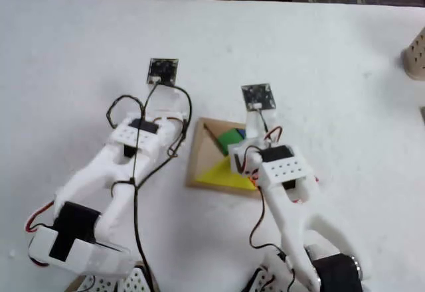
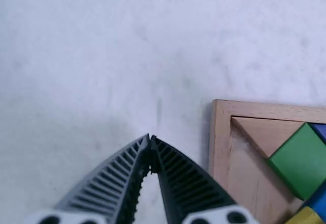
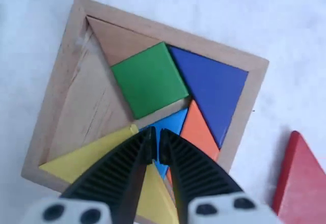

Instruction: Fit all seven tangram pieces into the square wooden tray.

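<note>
The square wooden tray lies on the white table under my right arm. In it lie a plain wooden triangle, a green square, a dark blue triangle, an orange triangle, a light blue piece and a yellow triangle. A stretch of bare tray floor shows beside the green square. A red triangle rests on the table just outside the tray. My right gripper is shut, its tips over the light blue piece. My left gripper is shut over bare table beside the tray's corner.
The white table runs wide on all sides in the high view, with the tray between the two arms. A perforated wooden object stands at the far right edge. Loose cables hang from both arms.
</note>
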You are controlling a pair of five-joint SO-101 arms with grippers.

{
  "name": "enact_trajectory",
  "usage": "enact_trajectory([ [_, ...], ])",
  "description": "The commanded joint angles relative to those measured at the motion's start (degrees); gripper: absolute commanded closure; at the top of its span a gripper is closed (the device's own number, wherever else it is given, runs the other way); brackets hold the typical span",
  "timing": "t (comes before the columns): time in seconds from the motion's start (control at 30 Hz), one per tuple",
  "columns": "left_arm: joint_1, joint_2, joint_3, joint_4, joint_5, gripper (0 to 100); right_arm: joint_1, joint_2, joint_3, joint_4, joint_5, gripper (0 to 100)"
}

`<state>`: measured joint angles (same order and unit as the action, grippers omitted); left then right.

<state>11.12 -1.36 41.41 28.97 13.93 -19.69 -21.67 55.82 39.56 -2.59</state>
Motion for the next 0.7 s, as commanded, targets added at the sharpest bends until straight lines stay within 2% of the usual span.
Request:
enact_trajectory([
  [0.0,0.5,-2.8,-0.5,-1.5,-0.6,98,-0.4,1.9,-0.6,-0.7,0.4,98.1],
  [0.13,0.5,-2.8,-0.5,-1.5,-0.6,98,-0.3,5.5,-1.1,-3.1,0.4,98.1],
  [0.27,0.5,-2.8,-0.5,-1.5,-0.6,98,0.2,8.8,-4.2,-1.3,0.4,98.1],
  [0.67,0.5,-2.8,-0.5,-1.5,-0.6,98,6.7,14.8,-10.5,-1.4,0.4,98.1],
])
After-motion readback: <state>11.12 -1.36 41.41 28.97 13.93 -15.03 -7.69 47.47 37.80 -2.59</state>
